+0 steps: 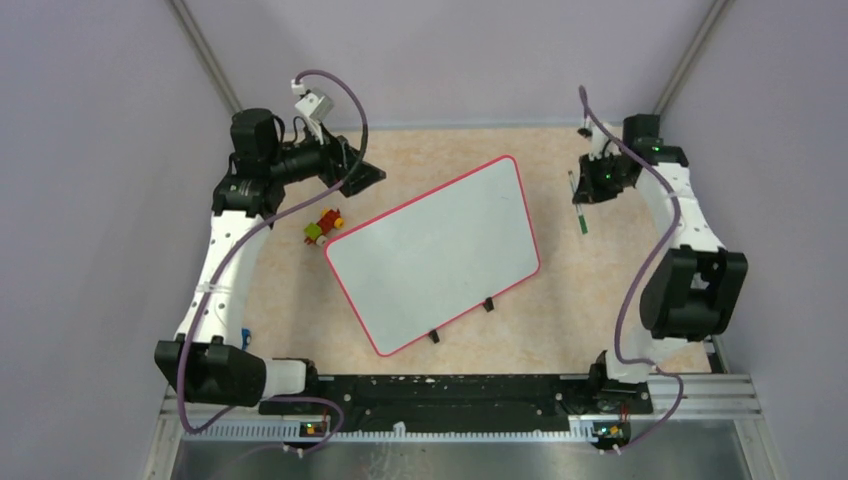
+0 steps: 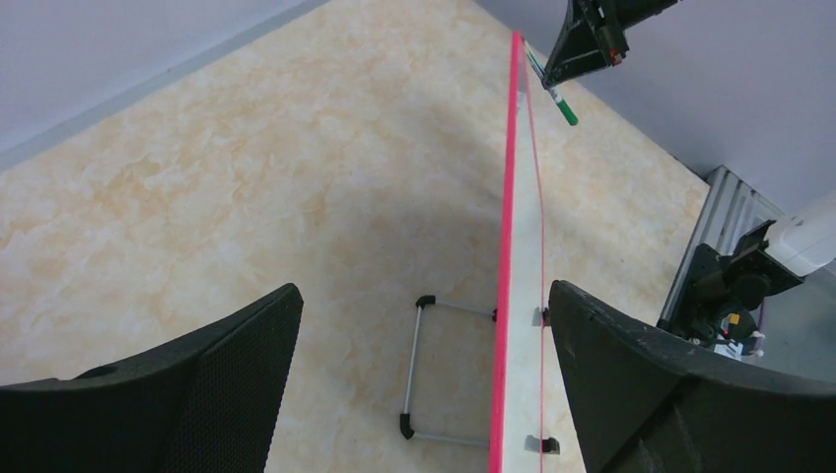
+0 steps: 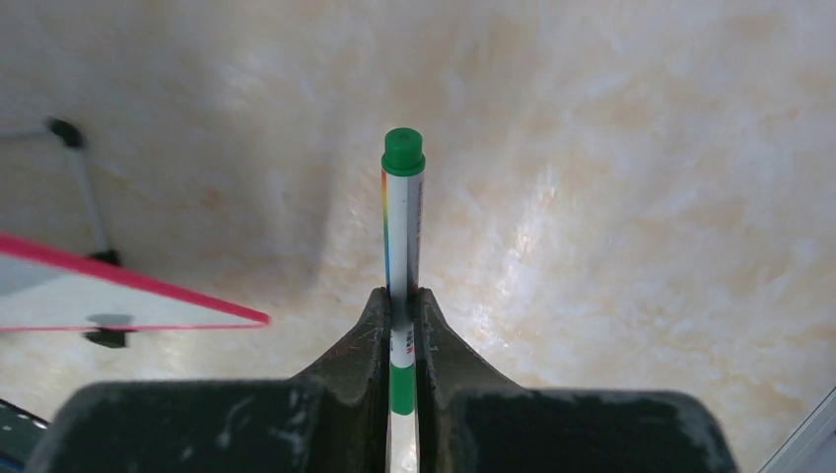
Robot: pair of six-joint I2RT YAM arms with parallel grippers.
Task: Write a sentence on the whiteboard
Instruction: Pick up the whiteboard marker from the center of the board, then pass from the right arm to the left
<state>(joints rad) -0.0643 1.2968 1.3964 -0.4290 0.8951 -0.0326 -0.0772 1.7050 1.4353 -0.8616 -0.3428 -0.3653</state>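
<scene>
The whiteboard (image 1: 432, 253) has a thin red rim and stands skewed in the middle of the table. Its face is blank; no green sentence shows on it. My right gripper (image 1: 590, 190) is shut on a white marker with green ends (image 1: 579, 205), to the right of the board's far right corner. In the right wrist view the marker (image 3: 402, 207) sticks out past my shut gripper (image 3: 402, 296), its green end forward. My left gripper (image 1: 365, 175) is open and empty beyond the board's far left edge. The left wrist view shows the board edge-on (image 2: 506, 246) between my fingertips (image 2: 422, 296).
A small red, yellow and green toy (image 1: 323, 228) lies by the board's left corner. A wire stand (image 2: 419, 365) props the board from behind; it also shows in the right wrist view (image 3: 79, 168). Black feet (image 1: 435, 337) sit on the board's near edge. Grey walls surround the table.
</scene>
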